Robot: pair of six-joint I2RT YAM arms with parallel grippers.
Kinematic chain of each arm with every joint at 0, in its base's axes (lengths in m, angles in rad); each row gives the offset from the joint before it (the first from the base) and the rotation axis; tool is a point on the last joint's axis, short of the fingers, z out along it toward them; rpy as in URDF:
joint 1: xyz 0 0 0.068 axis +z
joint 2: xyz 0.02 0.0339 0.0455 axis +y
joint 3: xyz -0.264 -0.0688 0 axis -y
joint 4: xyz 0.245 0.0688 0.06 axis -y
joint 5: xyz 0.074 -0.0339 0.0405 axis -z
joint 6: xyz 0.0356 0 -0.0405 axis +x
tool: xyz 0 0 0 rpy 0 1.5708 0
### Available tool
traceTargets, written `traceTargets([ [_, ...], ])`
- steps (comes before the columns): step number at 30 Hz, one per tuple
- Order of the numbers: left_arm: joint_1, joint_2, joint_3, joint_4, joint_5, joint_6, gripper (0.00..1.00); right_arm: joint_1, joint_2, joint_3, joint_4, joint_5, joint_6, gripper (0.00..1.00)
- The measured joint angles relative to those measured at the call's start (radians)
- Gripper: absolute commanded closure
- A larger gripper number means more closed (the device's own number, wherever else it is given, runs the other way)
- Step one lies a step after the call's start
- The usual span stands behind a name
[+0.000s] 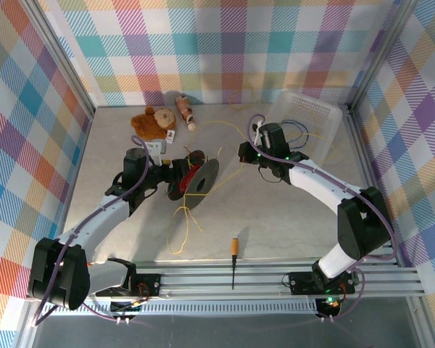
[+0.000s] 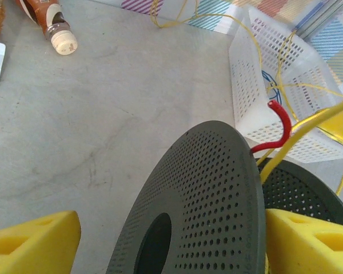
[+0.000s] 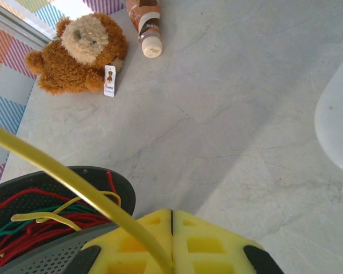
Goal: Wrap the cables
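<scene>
The thin yellow cables (image 1: 183, 217) lie in loose loops on the table in front of a dark perforated spool (image 1: 201, 177) that carries red and green wire. My left gripper (image 1: 175, 177) stands open around one flange of the spool (image 2: 211, 188): the right finger (image 2: 308, 240) is between the two flanges and the left finger (image 2: 34, 240) is apart from the disc. A yellow cable (image 2: 308, 123) runs into the spool beside a red wire end (image 2: 283, 123). My right gripper (image 3: 171, 214), just right of the spool (image 3: 40, 205), is shut on a curving yellow cable (image 3: 74, 177).
A white perforated basket (image 1: 308, 116) with more yellow strands stands at the back right. A brown teddy bear (image 1: 152, 123) and a small bottle (image 1: 185, 110) lie at the back. A screwdriver (image 1: 233, 261) lies near the front edge. Plaid walls enclose the table.
</scene>
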Motion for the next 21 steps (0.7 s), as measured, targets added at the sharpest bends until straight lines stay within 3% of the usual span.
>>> traceTargets([
  [8,0.000,0.060,0.070,-0.025,0.033,0.053,0.31,0.001,0.015,0.000,0.000,-0.025,0.008,1.00],
  [21,0.000,0.090,0.097,-0.075,0.075,0.092,0.35,0.001,0.017,0.000,-0.001,-0.027,0.014,1.00],
])
